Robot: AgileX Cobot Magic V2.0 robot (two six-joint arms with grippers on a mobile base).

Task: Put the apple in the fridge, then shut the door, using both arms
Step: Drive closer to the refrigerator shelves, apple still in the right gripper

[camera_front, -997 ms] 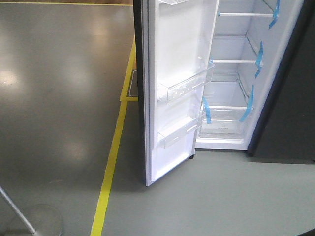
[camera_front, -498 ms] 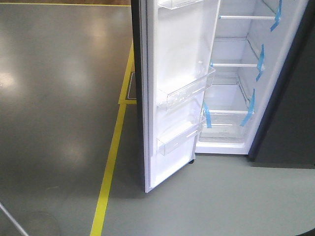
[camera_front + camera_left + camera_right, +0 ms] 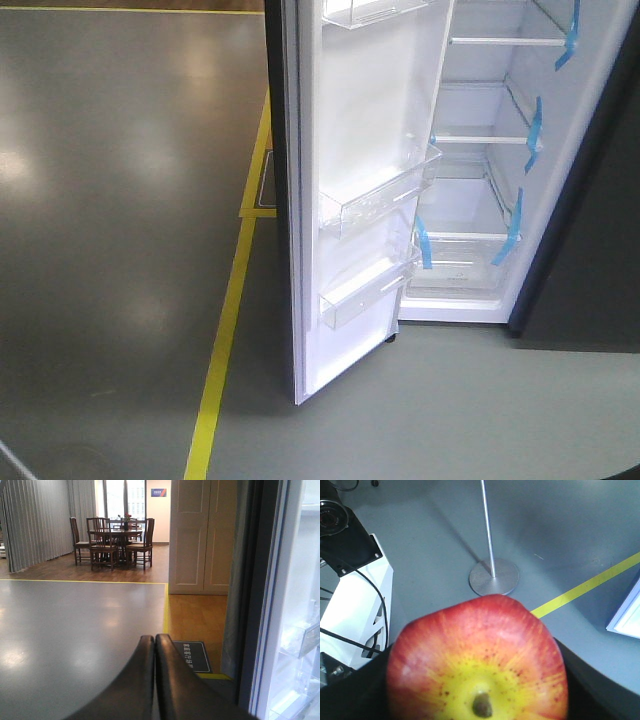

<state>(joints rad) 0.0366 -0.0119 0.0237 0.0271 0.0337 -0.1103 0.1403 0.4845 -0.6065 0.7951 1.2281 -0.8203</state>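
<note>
Shift: against a second ago, the fridge [image 3: 480, 190] and its door [image 3: 350, 150] sit lower in the front view, and the round metal stand base has slipped out of the lower left corner.
Front view, door: swung wide open, white inner face showing, with clear bins [image 3: 375, 195] in the middle of the frame.
Front view, fridge: upper right, white inside, glass shelves, blue tape strips [image 3: 533, 125] on the right wall.
Front view, floor: yellow line [image 3: 225, 340] runs down the lower left.
Left wrist view, left gripper [image 3: 155, 680]: bottom centre, the two dark fingers [image 3: 135, 685] pressed together with nothing between them.
Left wrist view, door: its dark edge fills the right side, with the white inner face beyond it.
Left wrist view, background: dining table and chairs [image 3: 115, 542] upper left, black floor sign [image 3: 192, 657] beside the fingers.
Right wrist view, apple [image 3: 477, 655]: fills the lower middle, stem dimple facing the camera, not yet in the fridge.
Right wrist view, right gripper [image 3: 477, 680]: black fingers [image 3: 600, 695] clamped on the apple from either side.
Right wrist view, floor: pole stand [image 3: 494, 577] at centre top, the yellow line at right.
</note>
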